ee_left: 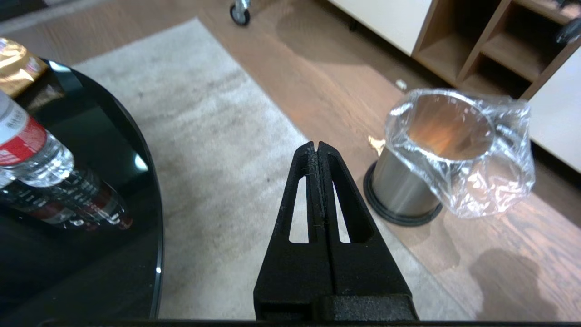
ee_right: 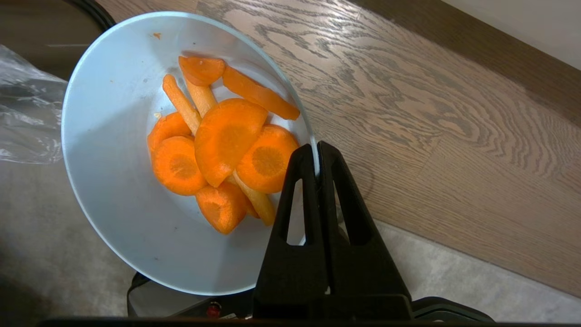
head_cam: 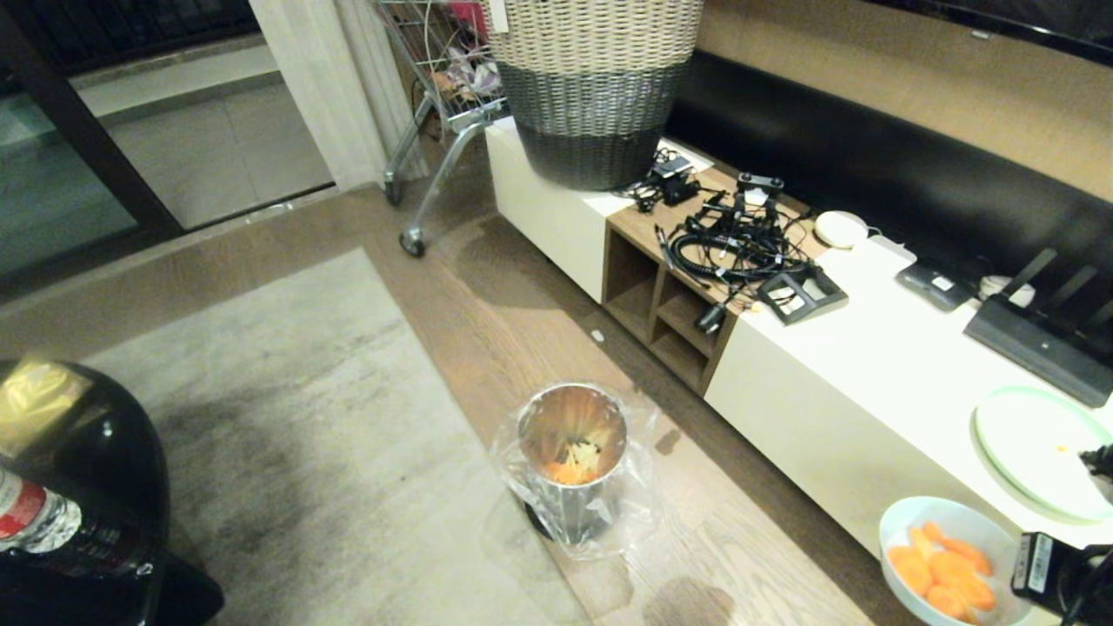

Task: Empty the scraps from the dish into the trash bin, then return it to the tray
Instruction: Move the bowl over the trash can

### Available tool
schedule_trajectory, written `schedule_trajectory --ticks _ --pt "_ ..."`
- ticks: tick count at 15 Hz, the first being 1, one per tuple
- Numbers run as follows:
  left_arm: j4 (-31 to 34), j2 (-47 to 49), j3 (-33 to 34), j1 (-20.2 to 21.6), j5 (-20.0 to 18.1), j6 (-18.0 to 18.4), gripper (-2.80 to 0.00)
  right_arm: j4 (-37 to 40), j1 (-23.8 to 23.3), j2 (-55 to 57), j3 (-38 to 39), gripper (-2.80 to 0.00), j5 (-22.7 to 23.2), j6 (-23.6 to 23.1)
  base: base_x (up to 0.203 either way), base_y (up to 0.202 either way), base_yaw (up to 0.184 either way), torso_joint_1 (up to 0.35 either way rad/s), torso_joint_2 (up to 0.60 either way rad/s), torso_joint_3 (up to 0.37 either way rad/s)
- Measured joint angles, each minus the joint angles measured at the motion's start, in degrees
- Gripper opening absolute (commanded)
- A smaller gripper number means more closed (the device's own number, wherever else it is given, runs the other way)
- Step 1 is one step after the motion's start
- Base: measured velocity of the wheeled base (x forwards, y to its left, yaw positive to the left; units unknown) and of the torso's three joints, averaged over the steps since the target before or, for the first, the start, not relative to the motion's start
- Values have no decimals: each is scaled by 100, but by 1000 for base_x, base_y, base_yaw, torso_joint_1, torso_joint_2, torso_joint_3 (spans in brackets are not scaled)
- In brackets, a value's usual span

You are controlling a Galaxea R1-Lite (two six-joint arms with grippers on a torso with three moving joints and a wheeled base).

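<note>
From the head camera I see the bowl [head_cam: 943,561] with its carrot pieces [head_cam: 943,569] low on my right, held off the counter [head_cam: 878,365] edge, well apart from the bin [head_cam: 574,461] on the floor; I need to carry it over the bin's mouth before tipping. The left wrist camera shows my left pincer [ee_left: 317,147] pressed together, empty, hanging over the rug [ee_left: 218,136] near the bin [ee_left: 435,154]. The right wrist camera shows the right pincer [ee_right: 316,152] pinching the bowl's [ee_right: 118,181] rim, carrots [ee_right: 222,145] piled inside. I'd tilt slowly away from the grip; the tray is in view, I think.
</note>
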Motion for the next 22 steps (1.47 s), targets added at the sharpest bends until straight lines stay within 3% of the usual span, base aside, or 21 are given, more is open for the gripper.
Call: schedule_trajectory --ticks 22 --pt "-21 0 7 0 16 2 -280 -2 -2 -35 -1 -280 -9 -15 0 0 0 2 2 -185"
